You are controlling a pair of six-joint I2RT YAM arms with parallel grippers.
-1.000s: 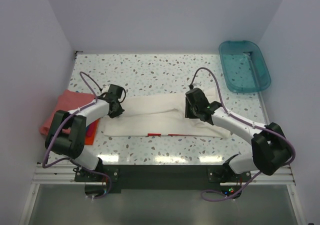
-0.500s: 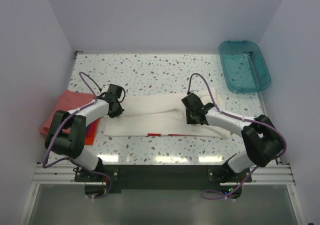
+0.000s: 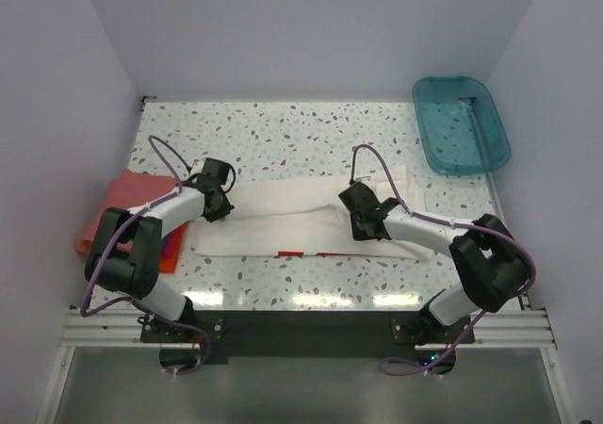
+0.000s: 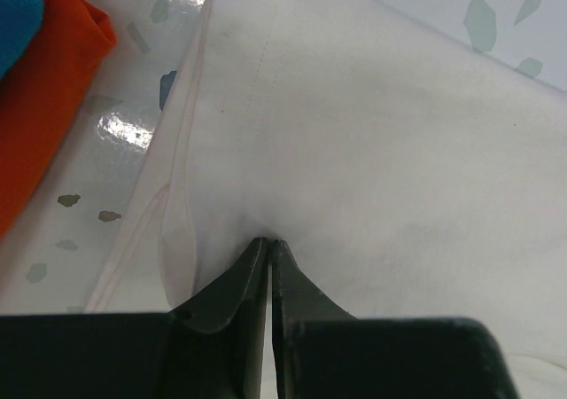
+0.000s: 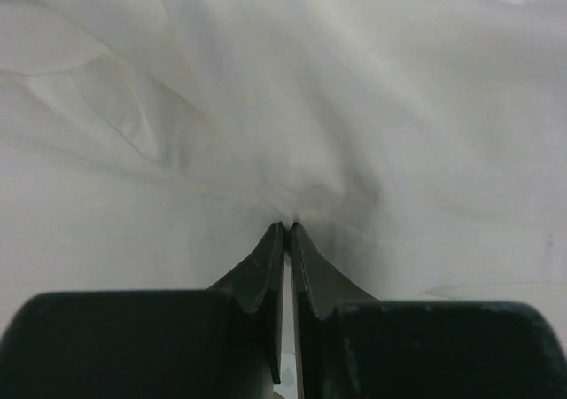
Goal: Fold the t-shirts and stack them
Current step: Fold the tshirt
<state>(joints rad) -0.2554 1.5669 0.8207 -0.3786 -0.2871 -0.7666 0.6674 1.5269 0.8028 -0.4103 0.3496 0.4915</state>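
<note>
The large white t-shirt (image 3: pixel 292 219) lies as a long strip across the middle of the table, with a bit of red print (image 3: pixel 303 252) at its near edge. My left gripper (image 3: pixel 222 211) is shut on the shirt's left end; the left wrist view shows the tips (image 4: pixel 268 242) pinching white cloth (image 4: pixel 372 151). My right gripper (image 3: pixel 358 224) is shut on a bunched fold right of the middle, and its tips (image 5: pixel 289 226) grip wrinkled cloth (image 5: pixel 292 106). Folded salmon-pink (image 3: pixel 118 203), orange-red (image 3: pixel 170 256) and blue (image 4: pixel 13 13) tees are stacked at the left.
A teal translucent tub (image 3: pixel 460 124) stands at the back right corner. White walls close in the speckled table (image 3: pixel 283 137) on three sides. The orange-red tee (image 4: pixel 44 106) lies close to the shirt's left end.
My right gripper has come down and a little toward the near edge, closing on the shirt. My left gripper has not moved.
</note>
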